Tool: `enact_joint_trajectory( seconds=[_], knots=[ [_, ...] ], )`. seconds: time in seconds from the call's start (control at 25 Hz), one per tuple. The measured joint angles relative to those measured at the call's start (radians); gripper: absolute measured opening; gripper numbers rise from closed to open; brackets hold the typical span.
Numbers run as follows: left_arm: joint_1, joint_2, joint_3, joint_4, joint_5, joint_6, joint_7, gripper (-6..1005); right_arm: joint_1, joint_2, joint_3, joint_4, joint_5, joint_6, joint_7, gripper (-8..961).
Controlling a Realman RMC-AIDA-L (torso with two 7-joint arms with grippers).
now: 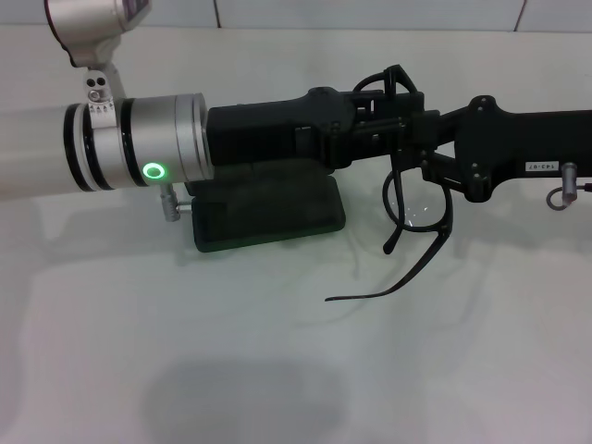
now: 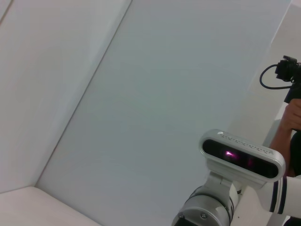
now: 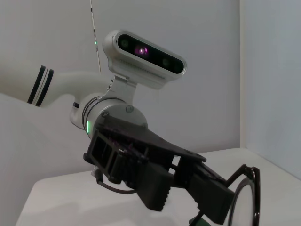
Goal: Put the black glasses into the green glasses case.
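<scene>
The black glasses hang just right of the green glasses case, one long temple arm trailing down towards the table. My right gripper reaches in from the right and is shut on the middle of their frame. My left gripper stretches in from the left above the case and meets the right gripper at the glasses. In the right wrist view the left gripper sits right beside the round rim of the glasses. The left arm hides the case's far part.
The white table spreads in front of the case. A wall runs along the table's back edge. The left wrist view shows the wall, my right wrist camera and part of a person.
</scene>
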Motion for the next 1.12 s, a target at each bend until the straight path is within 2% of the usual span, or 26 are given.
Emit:
enact_joint_trajectory(
  seconds=[0.2, 0.52, 1.12],
  knots=[
    [-0.002, 0.001, 0.003, 0.0, 0.001, 0.008, -0.006, 469, 0.001, 0.0, 0.004, 0.002, 0.0, 0.009, 0.0, 107],
    [0.004, 0.017, 0.0, 0.004, -0.003, 0.064, -0.012, 470, 0.0, -0.002, 0.012, 0.003, 0.01, 0.033, -0.003, 108],
    [0.001, 0.009, 0.006, 0.005, 0.049, 0.028, -0.029, 471, -0.001, 0.0, 0.003, 0.001, 0.015, -0.001, -0.007, 108]
  ],
)
